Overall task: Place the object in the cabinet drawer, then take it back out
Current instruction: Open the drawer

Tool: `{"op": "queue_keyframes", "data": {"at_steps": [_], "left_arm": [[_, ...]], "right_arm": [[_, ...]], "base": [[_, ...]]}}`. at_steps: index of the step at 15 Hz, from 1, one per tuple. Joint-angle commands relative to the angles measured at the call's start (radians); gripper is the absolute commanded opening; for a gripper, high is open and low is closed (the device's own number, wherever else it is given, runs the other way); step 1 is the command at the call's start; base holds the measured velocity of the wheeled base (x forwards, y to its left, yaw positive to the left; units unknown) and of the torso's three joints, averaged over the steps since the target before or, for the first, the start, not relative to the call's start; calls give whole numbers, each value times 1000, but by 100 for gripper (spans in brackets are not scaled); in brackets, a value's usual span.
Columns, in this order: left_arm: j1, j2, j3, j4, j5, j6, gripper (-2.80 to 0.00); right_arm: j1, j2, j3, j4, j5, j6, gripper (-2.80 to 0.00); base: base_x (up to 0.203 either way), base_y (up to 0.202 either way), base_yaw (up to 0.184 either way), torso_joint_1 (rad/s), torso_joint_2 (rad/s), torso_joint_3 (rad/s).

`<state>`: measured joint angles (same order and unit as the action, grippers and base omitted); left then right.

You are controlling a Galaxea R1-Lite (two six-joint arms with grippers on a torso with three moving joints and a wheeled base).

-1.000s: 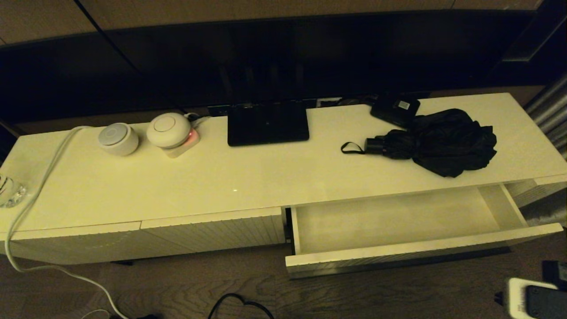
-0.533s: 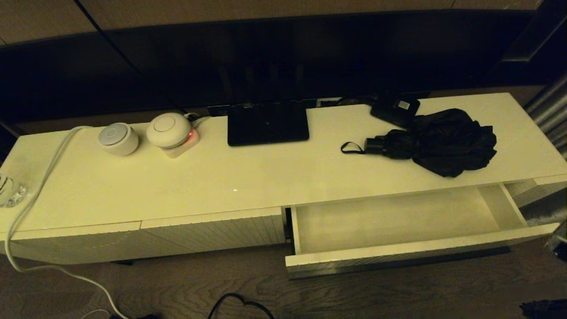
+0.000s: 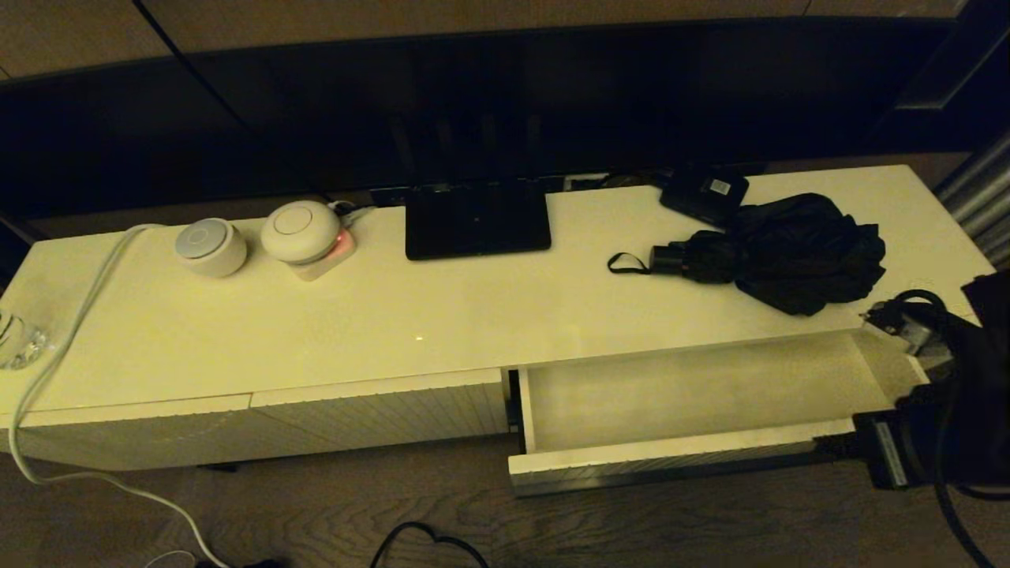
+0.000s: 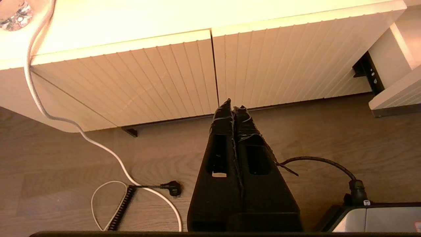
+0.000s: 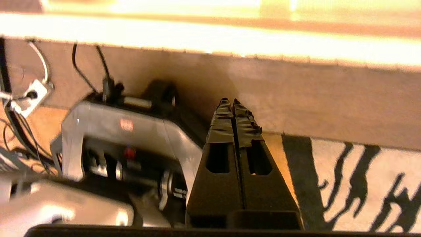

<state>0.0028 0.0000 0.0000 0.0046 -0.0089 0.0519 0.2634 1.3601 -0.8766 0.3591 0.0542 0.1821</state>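
The black folding umbrella (image 3: pixel 789 252) lies on the right part of the cabinet top, handle and wrist loop (image 3: pixel 627 263) pointing left, with nothing touching it. Below it the cabinet drawer (image 3: pixel 671 459) stands pulled out and bare inside; one corner of it shows in the left wrist view (image 4: pixel 396 97). My right arm (image 3: pixel 963 379) stands at the drawer's right end and covers it. My right gripper (image 5: pixel 232 100) is shut on nothing, low in front of the cabinet. My left gripper (image 4: pixel 233 102) is shut and empty over the floor before the closed ribbed panels (image 4: pixel 164 75).
A flat black stand base (image 3: pixel 476 221) sits mid-cabinet and a small labelled black box (image 3: pixel 705 193) lies behind the umbrella. Two round white devices (image 3: pixel 252 237) and a white cable (image 3: pixel 79 315) occupy the left. My own base (image 5: pixel 115 138) and a patterned rug (image 5: pixel 361 184) are below.
My right arm has come up from the lower right corner to the right end of the open drawer. The umbrella and drawer have not moved.
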Motion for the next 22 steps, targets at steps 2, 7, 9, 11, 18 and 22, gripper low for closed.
{"op": "queue_keyframes", "data": {"at_steps": [2,7,9,11,18,22], "left_arm": [[0,0,3,0,0,1,-280],[0,0,3,0,0,1,-280],[0,0,3,0,0,0,-280],[0,0,3,0,0,0,-280],[0,0,3,0,0,1,-280],[0,0,3,0,0,0,-280]], "right_arm": [[-13,180,-41,-80,-4,16,-280],[-30,255,-84,-115,-8,117,-280],[-28,265,-83,-130,-10,109,-280],[-17,271,-54,-192,-14,50,-280],[-18,335,-14,-311,-62,-1,-280],[-42,356,-15,-310,-83,-38,-280]], "base": [[0,0,0,0,0,0],[0,0,0,0,0,0],[0,0,0,0,0,0],[0,0,0,0,0,0],[0,0,0,0,0,0],[0,0,0,0,0,0]]}}
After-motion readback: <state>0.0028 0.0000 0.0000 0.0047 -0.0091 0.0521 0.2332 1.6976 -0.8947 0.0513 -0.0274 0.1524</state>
